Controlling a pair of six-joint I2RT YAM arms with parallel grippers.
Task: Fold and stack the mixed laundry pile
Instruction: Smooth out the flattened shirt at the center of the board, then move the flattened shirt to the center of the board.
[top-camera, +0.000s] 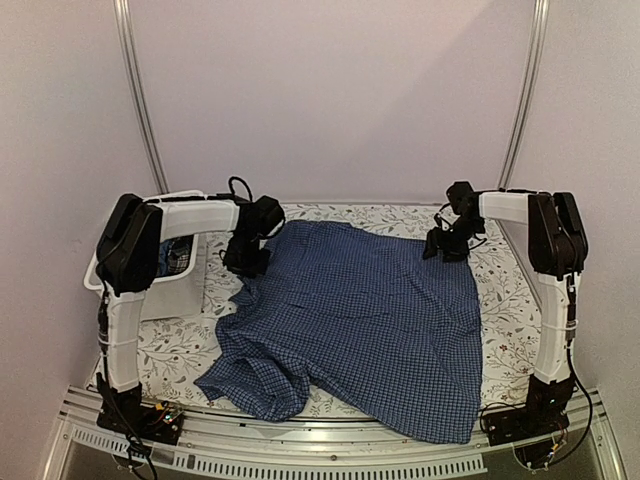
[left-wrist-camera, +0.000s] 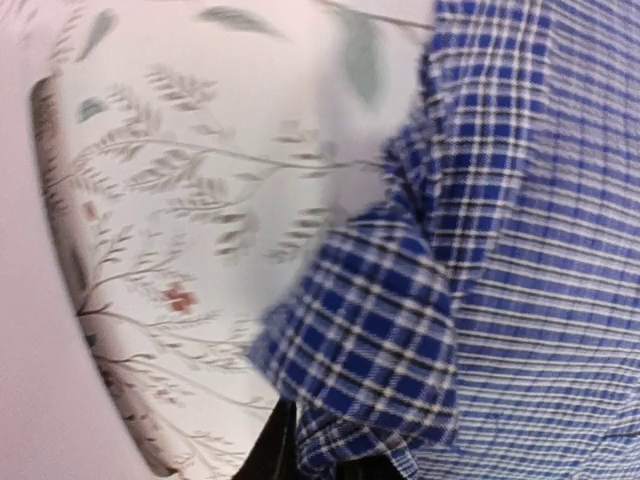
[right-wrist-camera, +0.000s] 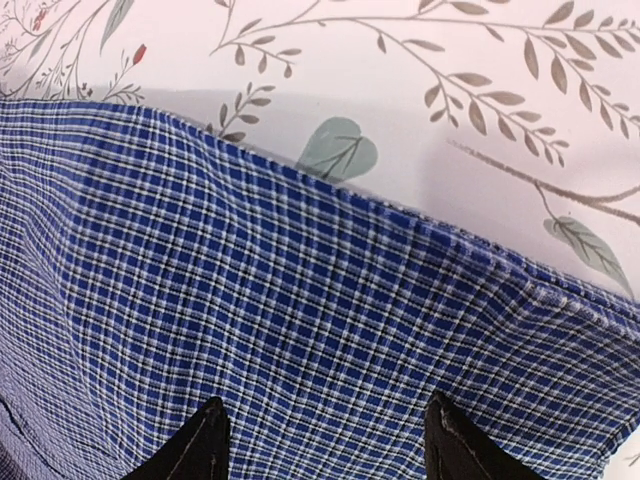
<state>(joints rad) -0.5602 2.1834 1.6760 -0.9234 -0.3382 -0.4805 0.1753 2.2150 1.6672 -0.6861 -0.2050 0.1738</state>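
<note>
Slippage threatened: left gripper (top-camera: 246, 264) pinched only a thin edge of the checked shirt (top-camera: 370, 320) at centre-left, while right gripper (top-camera: 446, 249) hovered spread, upper right.

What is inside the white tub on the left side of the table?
Some dark blue cloth and a black-and-white plaid piece show inside the white tub. The left arm covers the rest, so it cannot be seen.

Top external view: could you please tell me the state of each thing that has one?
Checked shirt: spread on the tablecloth, near-left corner bunched.
White tub: upright, cloth inside.
Left gripper: at shirt's far-left edge, grip unclear.
Right gripper: open over shirt's far-right edge.
</note>
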